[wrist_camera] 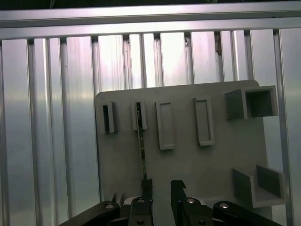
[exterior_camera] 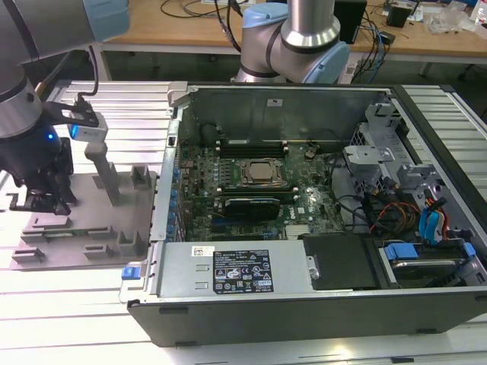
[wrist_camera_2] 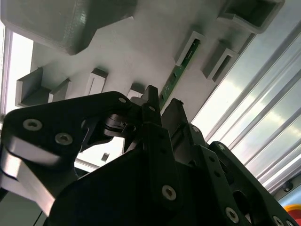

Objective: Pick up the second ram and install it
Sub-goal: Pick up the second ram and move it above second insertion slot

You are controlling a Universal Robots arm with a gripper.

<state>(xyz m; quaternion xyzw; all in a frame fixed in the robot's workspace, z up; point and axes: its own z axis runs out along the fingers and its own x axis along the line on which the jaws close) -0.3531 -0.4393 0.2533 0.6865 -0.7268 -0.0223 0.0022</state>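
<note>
Jaws apart at second ram (wrist_camera_2: 177, 76)

1 ram stick (wrist_camera: 141, 150), 1 grey tray (wrist_camera: 188, 165), 1 open PC case (exterior_camera: 304, 310), 1 claw (wrist_camera: 162, 184) w/ 2 fingers (wrist_camera: 146, 186).

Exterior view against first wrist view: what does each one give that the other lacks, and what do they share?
Exterior view: the open computer case with its motherboard. First wrist view: the second ram standing on edge in a slot, the open gripper at its near end. Shared: the grey tray on the slatted table.
</note>
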